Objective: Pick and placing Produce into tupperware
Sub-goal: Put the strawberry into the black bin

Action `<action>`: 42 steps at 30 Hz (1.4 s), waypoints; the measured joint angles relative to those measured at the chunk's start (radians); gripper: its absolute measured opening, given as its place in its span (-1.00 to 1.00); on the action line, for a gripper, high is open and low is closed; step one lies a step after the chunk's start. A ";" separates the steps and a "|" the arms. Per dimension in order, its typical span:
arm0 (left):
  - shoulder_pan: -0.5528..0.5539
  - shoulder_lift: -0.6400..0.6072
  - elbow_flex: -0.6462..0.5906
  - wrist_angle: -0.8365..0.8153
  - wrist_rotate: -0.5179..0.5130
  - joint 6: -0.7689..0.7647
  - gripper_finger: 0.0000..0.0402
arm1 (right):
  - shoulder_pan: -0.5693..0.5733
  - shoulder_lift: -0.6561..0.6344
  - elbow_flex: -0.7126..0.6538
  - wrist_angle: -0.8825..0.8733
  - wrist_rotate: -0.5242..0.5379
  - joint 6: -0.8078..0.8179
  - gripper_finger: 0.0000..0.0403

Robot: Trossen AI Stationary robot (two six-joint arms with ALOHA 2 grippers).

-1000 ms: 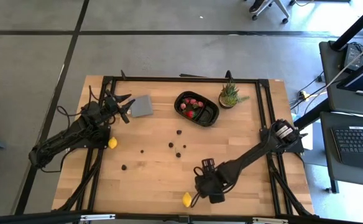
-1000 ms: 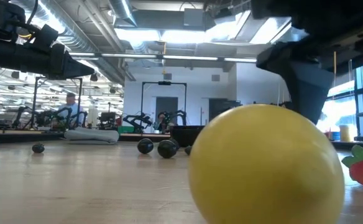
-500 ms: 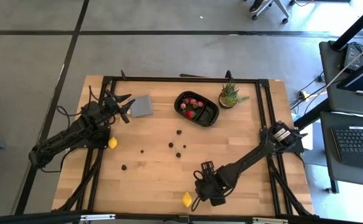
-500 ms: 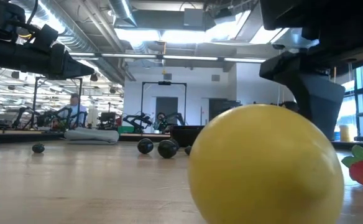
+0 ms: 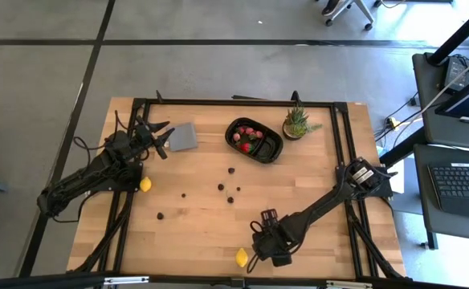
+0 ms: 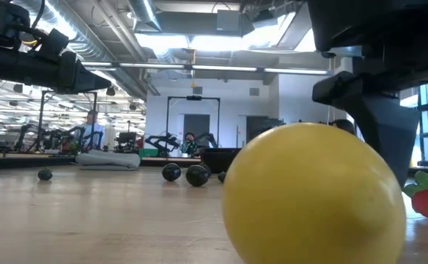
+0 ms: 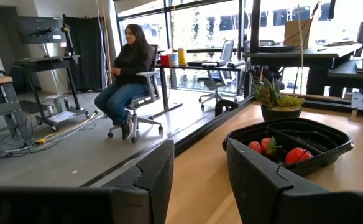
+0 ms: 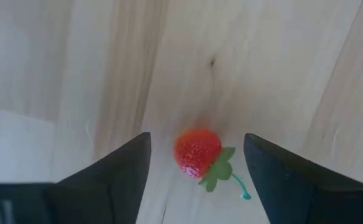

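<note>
Right tool over a strawberry, tupperware far across the bench

The tupperware [image 5: 254,140] sits near the bench's [image 5: 194,233] far edge. Only the right wrist view shows the right tool [image 8: 197,162] open astride a strawberry [image 8: 197,151]; overhead, the arm hides it. Left tool [image 7: 197,171] is slightly parted, empty.

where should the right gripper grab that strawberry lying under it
Grip the strawberry across its plump red body, coming straight down from above. It lies on its side on the bare table, its thin green stem trailing off one end, too flimsy to hold. The right gripper is already open with a finger on either side of it.
</note>
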 joint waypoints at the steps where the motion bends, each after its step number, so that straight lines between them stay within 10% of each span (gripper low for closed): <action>1: 0.000 0.000 0.000 0.000 0.000 0.000 -0.30 | 0.000 0.000 -0.006 0.005 -0.001 0.011 0.21; 27: 0.000 0.000 0.000 0.000 0.000 -0.003 -0.30 | -0.057 -0.055 -0.061 -0.019 -0.033 0.044 -0.55; 42: 0.000 0.000 0.000 0.000 0.003 -0.077 -0.30 | -0.593 -0.226 -0.028 -0.172 -0.049 -0.229 -0.97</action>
